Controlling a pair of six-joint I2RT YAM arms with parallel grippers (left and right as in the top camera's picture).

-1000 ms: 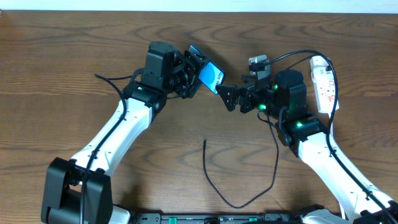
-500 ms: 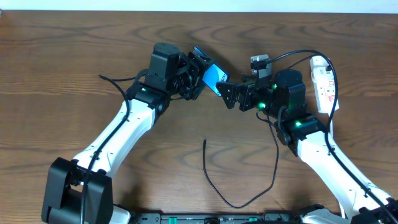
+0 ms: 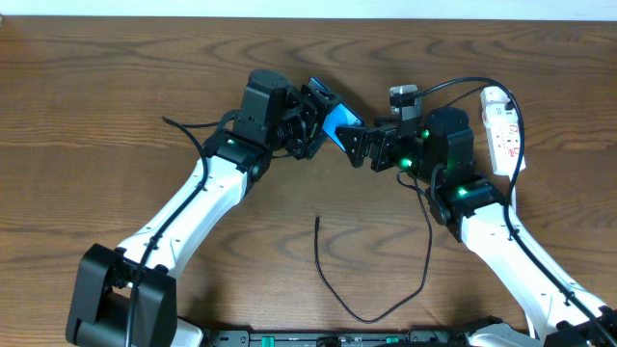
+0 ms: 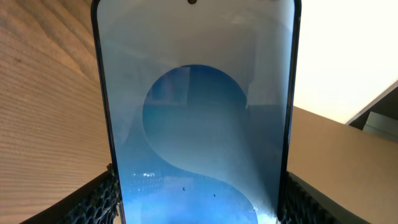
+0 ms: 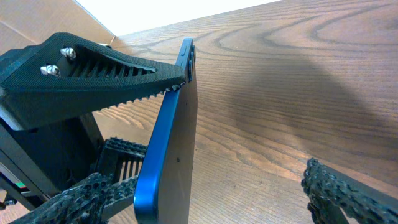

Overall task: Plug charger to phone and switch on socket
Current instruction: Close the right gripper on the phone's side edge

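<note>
My left gripper (image 3: 316,114) is shut on the phone (image 3: 335,122) and holds it tilted above the table at centre back. In the left wrist view the blue screen (image 4: 199,124) fills the frame, clamped by both fingers (image 4: 93,200). My right gripper (image 3: 355,147) is open, its fingertips at the phone's free end. In the right wrist view the phone's blue edge (image 5: 166,155) stands inside the open jaws, close to the left finger (image 5: 74,200) and well apart from the right one. The charger cable (image 3: 366,314) lies on the table with its tip (image 3: 317,221) loose. The socket (image 3: 501,130) lies at the far right.
The black cable loops from the front centre up past my right arm towards the power strip, where a black plug and the white cord sit. My two arms meet at the table's centre back. Bare wood lies to the left and in front.
My left arm has carried the phone to the right, bringing its free end into the right gripper's open jaws. The right arm has barely moved.
</note>
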